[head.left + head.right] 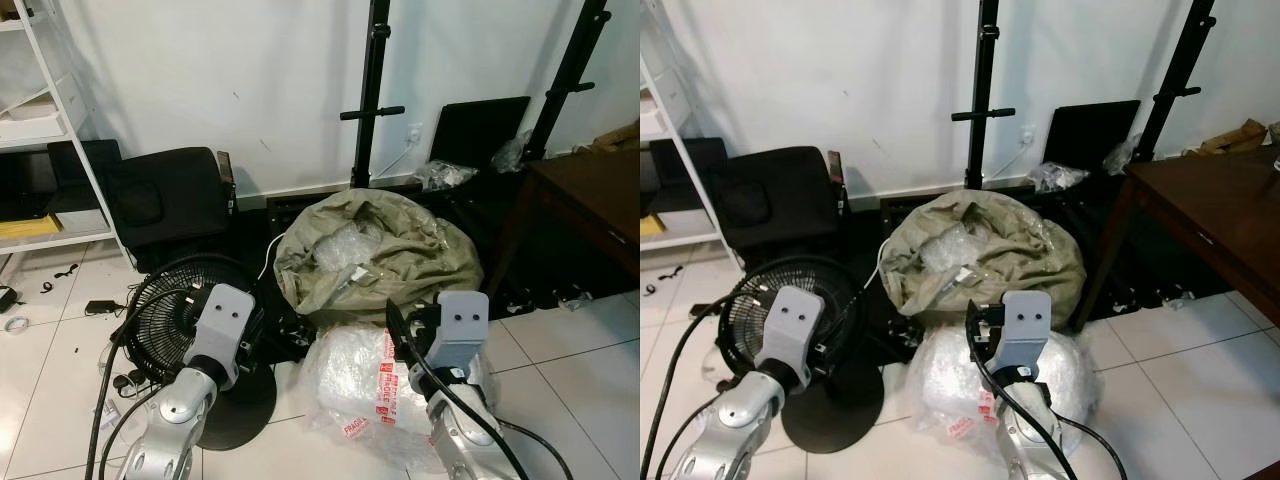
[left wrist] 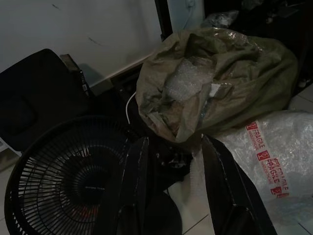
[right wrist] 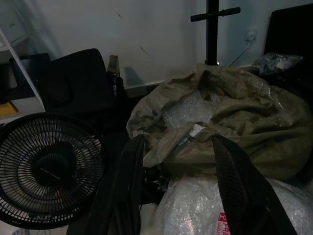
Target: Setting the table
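A dark wooden table (image 1: 1210,205) stands at the right, its corner near the wall. No tableware can be made out on the part I see. My left arm (image 1: 218,330) is raised low at the left, in front of a black floor fan (image 1: 185,310). My left gripper (image 2: 174,142) is open and holds nothing, pointing at the fan and an olive sack (image 2: 220,78). My right arm (image 1: 455,335) is raised over a bubble-wrapped bundle (image 1: 355,385). My right gripper (image 3: 178,140) is open too, with nothing between its fingers.
The olive sack (image 1: 380,250), stuffed with bubble wrap, lies against the wall in front of the left black stand pole. A black padded seat (image 1: 165,195) and a white shelf unit (image 1: 60,150) stand at the left. Cables (image 1: 60,290) lie on the white tile floor.
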`<state>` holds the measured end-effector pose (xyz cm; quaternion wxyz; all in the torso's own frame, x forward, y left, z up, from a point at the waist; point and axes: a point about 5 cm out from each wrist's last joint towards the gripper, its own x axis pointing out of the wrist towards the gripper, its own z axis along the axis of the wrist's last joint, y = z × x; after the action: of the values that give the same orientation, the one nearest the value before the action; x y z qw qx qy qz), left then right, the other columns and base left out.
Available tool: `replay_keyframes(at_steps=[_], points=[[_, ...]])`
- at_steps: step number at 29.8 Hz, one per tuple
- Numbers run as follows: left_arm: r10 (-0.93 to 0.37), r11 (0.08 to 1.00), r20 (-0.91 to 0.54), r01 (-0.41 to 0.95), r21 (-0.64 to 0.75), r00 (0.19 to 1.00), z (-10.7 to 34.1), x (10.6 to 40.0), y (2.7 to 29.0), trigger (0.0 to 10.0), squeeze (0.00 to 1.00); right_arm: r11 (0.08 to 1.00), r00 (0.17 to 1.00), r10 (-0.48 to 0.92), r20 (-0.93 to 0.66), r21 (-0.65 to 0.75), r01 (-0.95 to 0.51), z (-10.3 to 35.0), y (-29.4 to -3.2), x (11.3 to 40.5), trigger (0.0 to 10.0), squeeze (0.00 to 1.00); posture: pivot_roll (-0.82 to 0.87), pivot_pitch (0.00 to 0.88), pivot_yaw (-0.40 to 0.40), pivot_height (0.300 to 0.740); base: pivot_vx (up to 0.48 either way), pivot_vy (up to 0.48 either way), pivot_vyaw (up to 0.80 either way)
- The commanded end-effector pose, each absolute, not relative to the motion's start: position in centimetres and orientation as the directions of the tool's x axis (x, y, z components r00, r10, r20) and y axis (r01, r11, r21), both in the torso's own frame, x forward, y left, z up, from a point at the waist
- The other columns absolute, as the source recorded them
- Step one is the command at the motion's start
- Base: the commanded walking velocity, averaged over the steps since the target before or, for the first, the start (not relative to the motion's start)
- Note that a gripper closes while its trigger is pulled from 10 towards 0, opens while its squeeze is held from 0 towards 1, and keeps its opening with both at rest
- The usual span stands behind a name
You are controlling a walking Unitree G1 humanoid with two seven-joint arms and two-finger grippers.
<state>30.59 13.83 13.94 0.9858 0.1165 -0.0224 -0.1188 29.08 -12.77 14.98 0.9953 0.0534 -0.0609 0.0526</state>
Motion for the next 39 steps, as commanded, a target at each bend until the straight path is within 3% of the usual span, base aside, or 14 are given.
replay_keyframes(at_steps=[1,39], points=[[-0.237,0.945,-0.004,0.231,0.229,0.972,13.44,30.3,13.92,10.0,0.0,0.988,0.988,0.104,0.111,0.104,-0.116,14.68,-12.74,28.91,10.0,0.0,0.06,0.068,0.111,0.74,0.0,0.0,0.0],[-0.24,0.944,-0.007,0.235,0.232,0.971,13.29,30.24,13.84,10.0,0.0,0.985,0.986,0.121,0.111,0.106,-0.133,14.63,-12.62,28.76,10.0,0.0,0.06,0.056,0.111,0.74,0.0,0.0,0.0]])
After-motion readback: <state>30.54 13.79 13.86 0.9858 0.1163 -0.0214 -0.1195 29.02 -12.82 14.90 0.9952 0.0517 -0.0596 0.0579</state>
